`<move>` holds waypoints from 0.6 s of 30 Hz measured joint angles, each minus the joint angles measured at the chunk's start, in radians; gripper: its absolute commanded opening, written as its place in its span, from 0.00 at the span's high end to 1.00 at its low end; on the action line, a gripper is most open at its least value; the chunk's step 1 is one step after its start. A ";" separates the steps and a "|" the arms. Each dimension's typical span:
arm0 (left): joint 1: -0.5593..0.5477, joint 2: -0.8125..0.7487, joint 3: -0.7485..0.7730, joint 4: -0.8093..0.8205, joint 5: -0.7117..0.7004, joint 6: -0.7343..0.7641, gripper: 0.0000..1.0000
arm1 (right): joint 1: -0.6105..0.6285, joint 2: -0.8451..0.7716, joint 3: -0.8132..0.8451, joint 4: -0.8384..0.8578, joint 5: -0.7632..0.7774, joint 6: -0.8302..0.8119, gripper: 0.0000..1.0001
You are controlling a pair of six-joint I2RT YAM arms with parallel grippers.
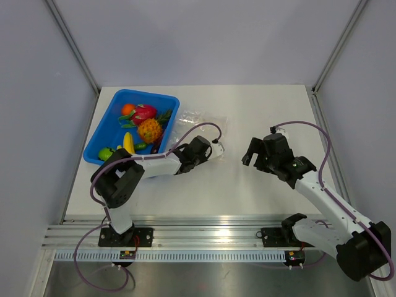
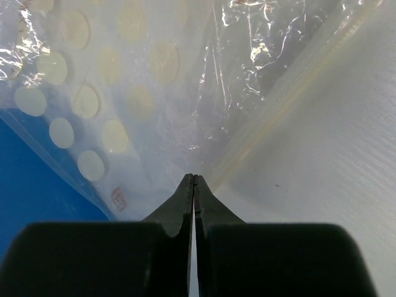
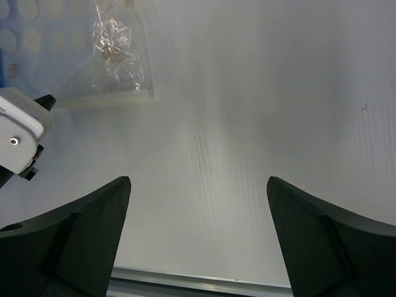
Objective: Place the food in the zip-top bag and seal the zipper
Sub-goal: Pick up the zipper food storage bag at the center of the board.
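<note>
The zip-top bag lies clear and crinkly on the white table, right of the blue bin. The food, pink, orange, yellow and green toy pieces, sits inside the bin. My left gripper is shut at the bag's near edge. In the left wrist view its closed tips meet the bag where the zipper ends, and appear to pinch that edge. My right gripper is open and empty over bare table, right of the bag. Its wrist view shows the bag at upper left.
The blue bin stands at the back left, touching the bag's left side; it also shows in the left wrist view. Grey walls close the table's left, back and right. A metal rail runs along the near edge.
</note>
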 measured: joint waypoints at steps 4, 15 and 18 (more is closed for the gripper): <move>0.000 0.003 0.002 -0.008 0.000 -0.013 0.96 | 0.000 -0.003 0.000 -0.003 0.000 0.000 0.00; 0.043 -0.056 0.027 -0.061 0.023 -0.126 0.71 | 0.143 0.151 -0.108 0.224 -0.061 0.145 0.04; 0.075 -0.067 0.051 -0.088 0.042 -0.159 0.65 | 0.180 0.262 -0.108 0.306 -0.053 0.190 0.08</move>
